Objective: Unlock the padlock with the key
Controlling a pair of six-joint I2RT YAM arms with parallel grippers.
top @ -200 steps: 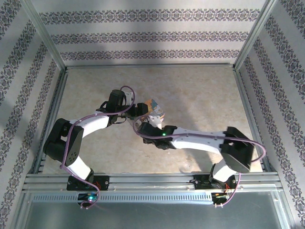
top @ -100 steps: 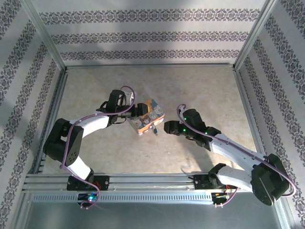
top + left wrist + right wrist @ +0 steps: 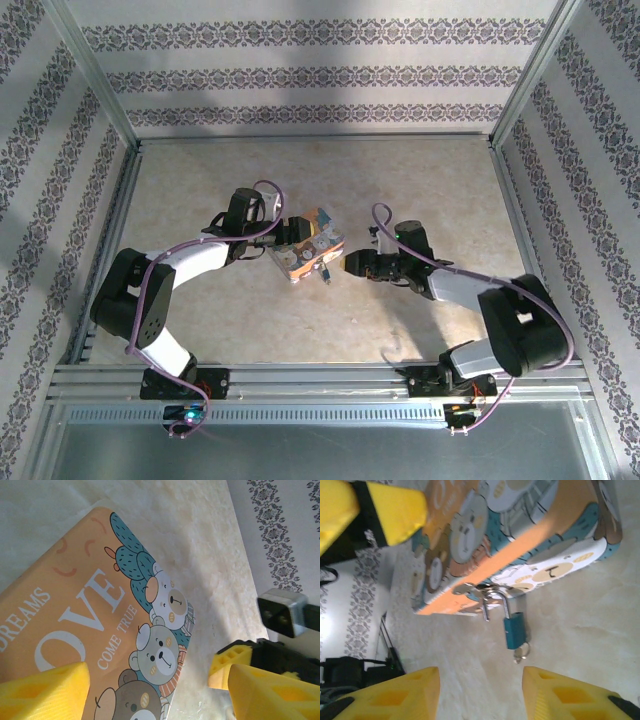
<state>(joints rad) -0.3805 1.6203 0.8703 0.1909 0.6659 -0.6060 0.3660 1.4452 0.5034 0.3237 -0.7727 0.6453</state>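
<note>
- Right wrist view: the small teal-blue padlock with a silvery shackle hangs from the clasp on the front edge of the orange-and-teal cartoon box. The tiny thin metal key appears seated in the lock's underside, just below the box.
- The right gripper sits just short of the key, fingers moderately apart and empty.
- The left gripper is spread wide at the box's far side; whether it clamps the box I cannot tell.
- Likely next: centre the key head between the pads, pinch it alone, then twist without tugging the box.
</note>
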